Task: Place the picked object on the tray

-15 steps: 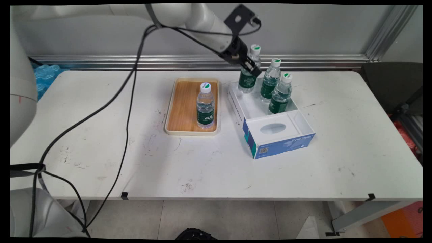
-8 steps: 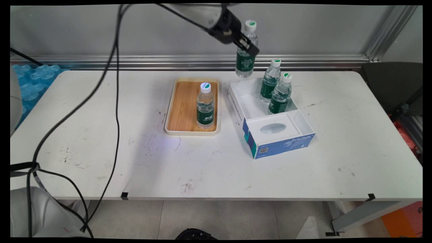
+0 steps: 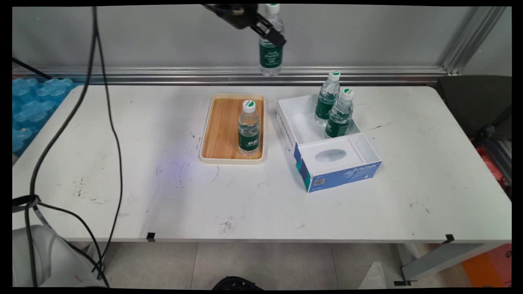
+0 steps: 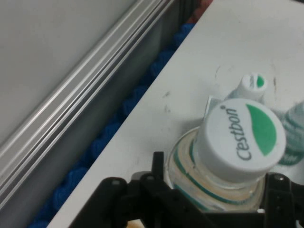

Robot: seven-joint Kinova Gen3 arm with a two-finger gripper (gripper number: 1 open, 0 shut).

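My gripper [image 3: 271,34] is high at the top of the main view, shut on a clear water bottle [image 3: 270,57] with a green label that hangs in the air above the table's far edge, over the back of the wooden tray [image 3: 220,130]. In the hand view the held bottle's white and green cap [image 4: 240,137] fills the lower right between my fingers [image 4: 156,175]. A second bottle [image 3: 248,128] stands upright on the tray. Two more bottles [image 3: 327,98] [image 3: 339,114] stand in the open white and blue box [image 3: 331,157].
Black cables [image 3: 102,102] hang down across the table's left side. Blue packs of bottles [image 3: 28,106] lie beyond the table's left end. A metal rail [image 3: 163,73] runs along the wall behind the table. A dark chair [image 3: 478,102] stands at the right.
The gripper has lifted the bottle out of the box's back left corner, then carried it up and to the left, until it hangs above the tray's far end.
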